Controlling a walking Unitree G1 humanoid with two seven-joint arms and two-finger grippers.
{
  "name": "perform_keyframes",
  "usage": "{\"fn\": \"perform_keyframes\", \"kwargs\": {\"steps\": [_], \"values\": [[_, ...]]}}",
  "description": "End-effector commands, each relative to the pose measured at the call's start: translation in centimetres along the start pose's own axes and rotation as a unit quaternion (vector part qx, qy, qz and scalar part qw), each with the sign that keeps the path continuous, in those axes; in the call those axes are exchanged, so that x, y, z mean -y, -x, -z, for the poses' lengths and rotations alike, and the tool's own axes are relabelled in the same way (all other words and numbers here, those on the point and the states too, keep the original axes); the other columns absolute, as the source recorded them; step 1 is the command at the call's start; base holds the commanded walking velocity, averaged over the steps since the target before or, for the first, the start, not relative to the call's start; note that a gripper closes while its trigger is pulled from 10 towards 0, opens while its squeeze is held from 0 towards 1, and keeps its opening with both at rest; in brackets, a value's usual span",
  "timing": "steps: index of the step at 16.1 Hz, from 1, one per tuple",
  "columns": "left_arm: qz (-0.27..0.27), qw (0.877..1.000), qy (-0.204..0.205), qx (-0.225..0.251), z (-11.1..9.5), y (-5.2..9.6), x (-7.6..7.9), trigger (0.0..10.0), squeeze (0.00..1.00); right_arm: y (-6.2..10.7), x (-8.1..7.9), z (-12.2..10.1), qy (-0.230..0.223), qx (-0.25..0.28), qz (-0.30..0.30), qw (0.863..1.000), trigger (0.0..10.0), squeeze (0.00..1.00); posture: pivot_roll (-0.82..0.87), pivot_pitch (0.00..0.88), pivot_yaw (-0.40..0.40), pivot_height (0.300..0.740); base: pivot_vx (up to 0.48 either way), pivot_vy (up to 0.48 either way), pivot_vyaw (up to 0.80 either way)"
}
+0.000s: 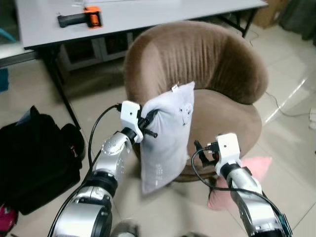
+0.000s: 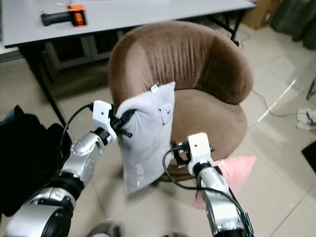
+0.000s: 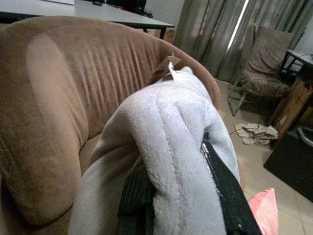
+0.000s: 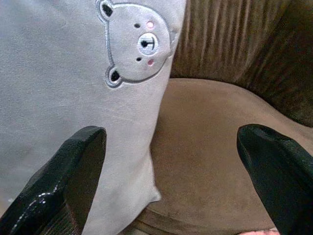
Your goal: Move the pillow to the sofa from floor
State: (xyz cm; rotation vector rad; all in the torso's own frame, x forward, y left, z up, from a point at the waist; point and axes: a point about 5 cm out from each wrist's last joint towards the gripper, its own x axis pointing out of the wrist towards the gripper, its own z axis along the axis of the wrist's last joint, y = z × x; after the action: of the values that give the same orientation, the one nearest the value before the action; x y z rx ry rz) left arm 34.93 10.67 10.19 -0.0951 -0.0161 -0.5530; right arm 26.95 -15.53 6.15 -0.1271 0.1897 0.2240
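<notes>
No readable text anywhere (the pillow point(image 4: 73, 98) bears a bear face and faint, illegible lettering).

Black bag point(image 1: 34, 158) beside grey table point(image 1: 128, 17)

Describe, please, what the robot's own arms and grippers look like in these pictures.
Both arms are shiny silver metal with rounded, cylindrical segments and dark bands at the joints. Each wrist carries a white boxy housing, and a black cable loops from it back along the forearm. The left gripper and right gripper each have two long black fingers, glossy, broad and rounded at the tips.
</notes>
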Motion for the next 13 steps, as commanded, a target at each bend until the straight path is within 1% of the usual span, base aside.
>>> {"fn": "perform_keyframes", "kwargs": {"steps": [1, 3, 9, 10, 12, 13], "values": [[-0.002, 1.0, -0.021, 0.013, -0.9, -0.2, -0.3, 0.0, 0.0, 0.1, -0.1, 0.2, -0.003, -0.005, 0.003, 1.0, 10.0, 0.0, -0.16, 0.098, -0.051, 0.74, 0.0, 0.0, 0.71], [-0.01, 0.999, -0.03, 0.006, -0.8, -0.2, -0.4, 0.0, 0.0, 0.1, -0.2, 0.2, -0.009, -0.005, 0.0, 1.0, 10.0, 0.0, -0.16, 0.099, -0.05, 0.74, 0.328, -0.347, 0.0], [-0.02, 0.999, -0.046, -0.008, -0.5, 0.0, -0.7, 0.0, 0.0, 0.2, -0.4, 0.2, -0.005, -0.003, -0.003, 1.0, 10.0, 0.0, -0.15, 0.106, -0.049, 0.74, 0.371, -0.299, 0.0], [-0.022, 0.999, -0.046, -0.008, -0.5, 0.1, -0.8, 0.0, 0.0, 0.2, -0.4, 0.2, -0.004, 0.0, -0.002, 1.0, 10.0, 0.0, -0.15, 0.106, -0.049, 0.74, 0.386, -0.281, 0.0], [-0.037, 0.998, -0.047, -0.002, -0.6, 0.4, -1.4, 0.0, 0.0, 0.3, -0.2, 0.0, 0.004, 0.012, 0.0, 1.0, 10.0, 0.0, -0.14, 0.104, -0.055, 0.74, 0.386, -0.281, 0.0], [-0.037, 0.998, -0.048, -0.001, -0.7, 0.4, -1.4, 0.0, 0.0, 0.2, -0.3, -0.1, 0.004, 0.012, -0.002, 1.0, 10.0, 0.0, -0.13, 0.102, -0.055, 0.74, 0.386, -0.281, 0.0]]}}
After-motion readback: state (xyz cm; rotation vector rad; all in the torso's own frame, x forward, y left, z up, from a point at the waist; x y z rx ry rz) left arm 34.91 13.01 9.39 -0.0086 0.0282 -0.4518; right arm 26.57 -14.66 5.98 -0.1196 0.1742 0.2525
